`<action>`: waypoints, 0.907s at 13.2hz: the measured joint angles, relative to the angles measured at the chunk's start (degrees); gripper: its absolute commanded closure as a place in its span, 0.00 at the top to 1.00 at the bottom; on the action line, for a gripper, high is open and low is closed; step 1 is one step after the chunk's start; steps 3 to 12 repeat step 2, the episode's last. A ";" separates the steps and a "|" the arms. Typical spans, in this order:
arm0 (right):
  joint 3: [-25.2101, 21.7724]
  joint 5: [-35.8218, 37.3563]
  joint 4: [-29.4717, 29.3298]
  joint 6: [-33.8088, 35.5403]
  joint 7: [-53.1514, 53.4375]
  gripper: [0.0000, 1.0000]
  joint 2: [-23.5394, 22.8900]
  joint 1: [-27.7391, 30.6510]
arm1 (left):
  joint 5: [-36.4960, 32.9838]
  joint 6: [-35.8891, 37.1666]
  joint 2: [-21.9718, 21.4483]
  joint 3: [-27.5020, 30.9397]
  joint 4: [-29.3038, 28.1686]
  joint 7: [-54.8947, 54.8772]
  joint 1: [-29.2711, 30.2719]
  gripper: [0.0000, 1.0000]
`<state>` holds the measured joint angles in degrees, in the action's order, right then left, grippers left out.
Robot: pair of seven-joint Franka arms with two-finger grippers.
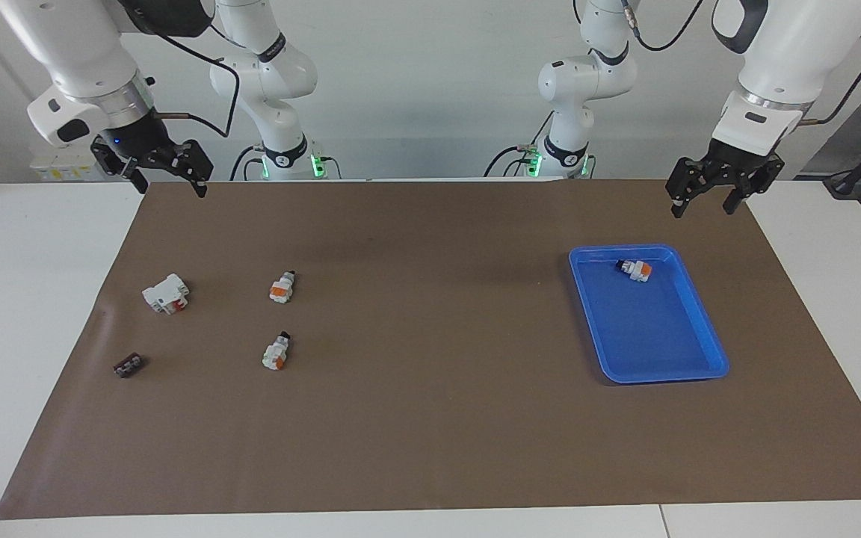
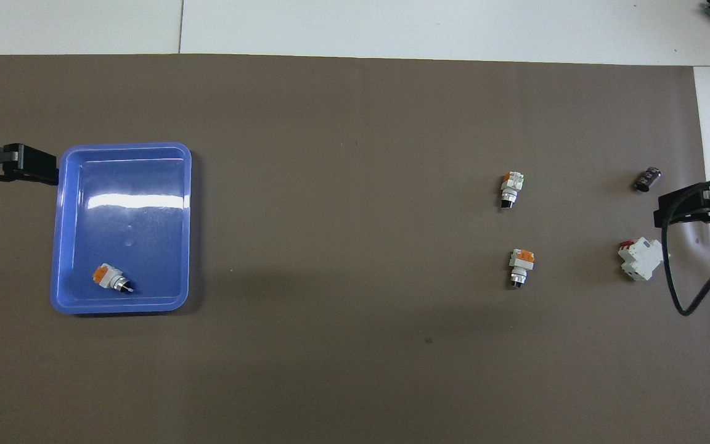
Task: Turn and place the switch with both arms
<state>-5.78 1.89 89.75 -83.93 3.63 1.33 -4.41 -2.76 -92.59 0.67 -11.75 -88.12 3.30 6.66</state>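
Overhead view shows 3 switches on the brown mat (image 2: 355, 370) covering the counter (image 1: 27, 299). 1 switch (image 2: 112, 279) lies in the blue tray (image 2: 62, 203) at the left arm's end, in the tray corner nearest the robots, orange face up, black tip pointing toward the right arm's end. The other 2 lie on the mat toward the right arm's end, well apart from the tray: the nearer switch (image 2: 521, 266) shows orange, and the farther switch (image 2: 511, 187) shows orange and green, both with black tips pointing toward the robots.

Closer still to the right arm's end sit a white block with red (image 2: 640, 259) and, farther from the robots, a small black block (image 2: 647, 179).

Both arms wait raised. Left end effector (image 1: 707, 200) hangs with fingers spread, empty, over the mat's edge beside the tray. Right end effector (image 1: 169, 175) hangs over the mat's edge at its own end, fingers apart, holding nothing.
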 measured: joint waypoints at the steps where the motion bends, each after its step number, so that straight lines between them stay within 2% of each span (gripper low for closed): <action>1: -0.06 0.00 0.00 0.00 0.00 1.00 0.00 0.00 | 0.00 0.07 -0.20 0.00 -0.22 0.00 0.00 0.90; 12: -0.11 0.00 0.00 0.00 0.00 1.00 0.00 0.01 | 0.00 0.19 -0.35 0.00 -0.33 -0.01 0.00 0.90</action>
